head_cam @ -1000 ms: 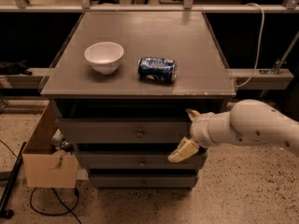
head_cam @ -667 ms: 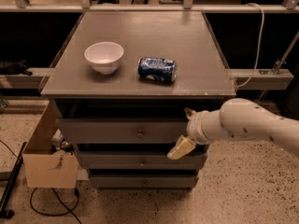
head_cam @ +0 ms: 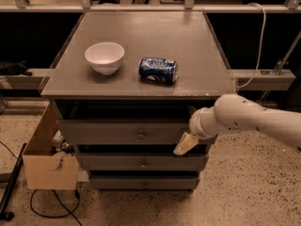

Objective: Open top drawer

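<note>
The top drawer (head_cam: pixel 108 132) is a grey front under the cabinet top, with a small round knob (head_cam: pixel 140 135) at its middle. It looks partly open, sticking out further than the two shorter drawers below. My gripper (head_cam: pixel 186 142) is at the end of the white arm (head_cam: pixel 244 119) that comes in from the right. It sits in front of the top drawer's right end, well to the right of the knob. One cream finger (head_cam: pixel 185 144) points down and left.
On the grey cabinet top (head_cam: pixel 188 46) stand a white bowl (head_cam: pixel 105 57) and a blue can (head_cam: pixel 158 70) lying on its side. A cardboard box (head_cam: pixel 47 161) stands on the floor at the cabinet's left. Cables lie on the floor at the left.
The arm and gripper have risen a little. The drawer has not moved.
</note>
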You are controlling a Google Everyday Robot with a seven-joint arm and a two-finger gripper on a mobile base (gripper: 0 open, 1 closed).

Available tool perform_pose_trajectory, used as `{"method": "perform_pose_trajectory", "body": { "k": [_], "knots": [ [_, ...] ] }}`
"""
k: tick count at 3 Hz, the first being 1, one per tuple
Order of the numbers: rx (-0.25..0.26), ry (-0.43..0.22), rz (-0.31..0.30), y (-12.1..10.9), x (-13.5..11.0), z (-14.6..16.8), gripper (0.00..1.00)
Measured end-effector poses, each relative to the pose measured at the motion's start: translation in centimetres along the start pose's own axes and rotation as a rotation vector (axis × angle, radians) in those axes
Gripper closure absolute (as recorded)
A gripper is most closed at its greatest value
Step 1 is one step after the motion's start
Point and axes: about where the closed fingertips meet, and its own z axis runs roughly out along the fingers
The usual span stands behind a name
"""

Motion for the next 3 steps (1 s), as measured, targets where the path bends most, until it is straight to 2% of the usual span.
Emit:
{"method": "perform_pose_trajectory", "body": {
  "k": [1,3],
  "knots": [
    [-0.005,-0.007,0.012,0.05,0.16,0.24,0.00],
    [-0.006,-0.007,0.012,0.05,0.14,0.21,0.46]
  ]
}}
